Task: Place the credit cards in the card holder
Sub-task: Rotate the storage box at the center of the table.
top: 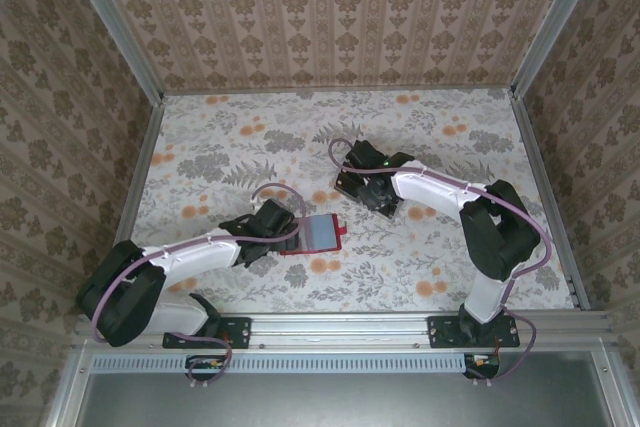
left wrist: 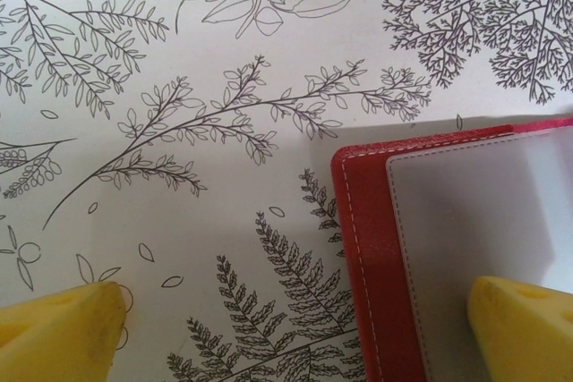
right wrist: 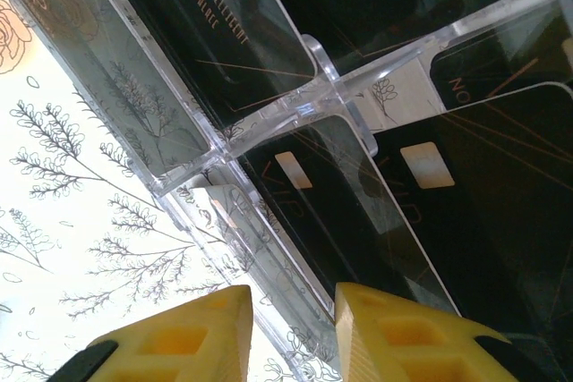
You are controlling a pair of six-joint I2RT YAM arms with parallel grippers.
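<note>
Top: wallet (top: 322,233) lies open, your left gripper (top: 290,224) at its edge.
Left wrist: your jaws stand wide, one fingertip (left wrist: 524,328) over the wallet's grey inside.
Right wrist: your right gripper (right wrist: 291,337) is narrow, astride the tray (right wrist: 269,127) wall; cards (right wrist: 358,239) inside; grip unclear.

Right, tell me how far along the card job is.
Done: the card holder lies open, grey inside up, with no card seen in it. In hand: the left gripper, open, has one finger over that inside; the right gripper straddles the wall of the clear tray, grip unclear. Left: every card seen is in the tray.
</note>
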